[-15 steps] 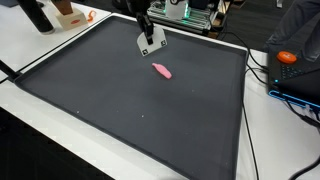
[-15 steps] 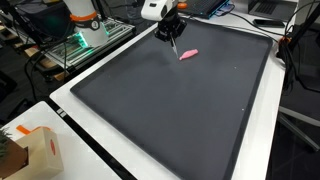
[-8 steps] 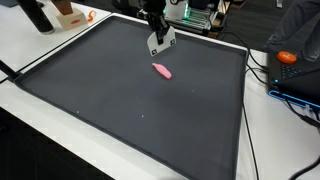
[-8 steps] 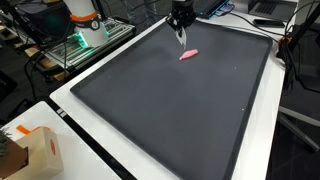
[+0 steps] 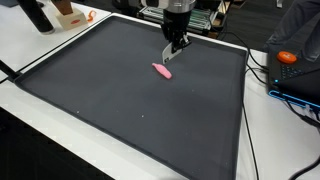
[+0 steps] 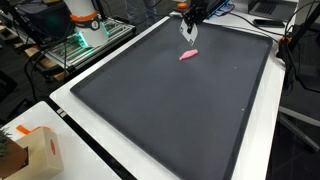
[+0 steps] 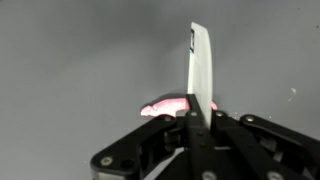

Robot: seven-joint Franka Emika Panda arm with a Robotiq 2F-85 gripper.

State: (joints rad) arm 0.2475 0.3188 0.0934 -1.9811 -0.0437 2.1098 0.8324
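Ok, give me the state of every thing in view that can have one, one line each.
jaws: shut on the white strip, pointing down.
white strip: clamped, sticking out past the jaws, its tip just above the pink piece and seemingly not touching it.
pink piece: lying loose on the dark mat, not gripped.
dark mat: spread flat.

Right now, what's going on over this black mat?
The arm's gripper is shut on a thin white strip that points down at the dark mat. A small pink piece lies on the mat close beside the strip's tip. The strip touches neither the mat nor the piece.
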